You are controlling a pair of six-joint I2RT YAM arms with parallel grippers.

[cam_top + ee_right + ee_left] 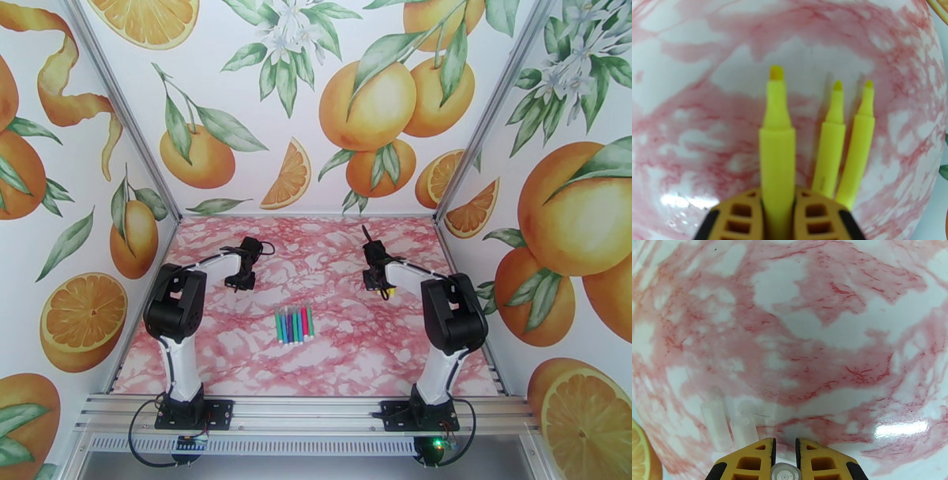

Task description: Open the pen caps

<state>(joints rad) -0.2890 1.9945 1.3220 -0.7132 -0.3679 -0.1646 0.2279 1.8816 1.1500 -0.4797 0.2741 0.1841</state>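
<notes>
My right gripper (778, 194) pinches a bare-tipped yellow plastic highlighter (777, 150), its tip pointing straight ahead. My left gripper (785, 443) nips a clear round cap (785, 473). The row of coloured pens (294, 324) lies nearer my bases than both, lengthwise.

Three uncapped yellow markers (777, 150) are showing: one is sitting in the right end effector (777, 193), two are lying on the surface (691, 79). At least two clear pen caps (715, 425) are lying near the left end effector (785, 441), and another clear cap (785, 473) is sitting between its fingers (750, 457). Roughly seven capped markers (294, 325) are lying in a row.
</notes>
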